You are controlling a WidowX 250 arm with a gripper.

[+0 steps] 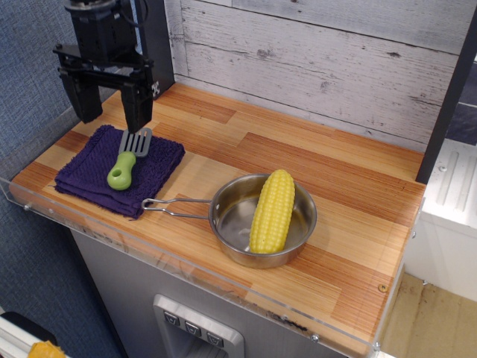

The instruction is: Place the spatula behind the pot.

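1. A wooden counter (313,160) with a clear plastic rim along its front edge
2. A whitewashed plank wall (335,52) behind its back edge
3. A blue textured wall (37,22) at the left edge

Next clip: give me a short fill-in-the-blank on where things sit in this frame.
1. The spatula lies on a folded ____ cloth.
2. Inside the pot rests a cob of ____.
3. The gripper hangs above the cloth with its jaws ____.
4. The pot's handle points toward the ____.

Missing words: purple; corn; open; cloth
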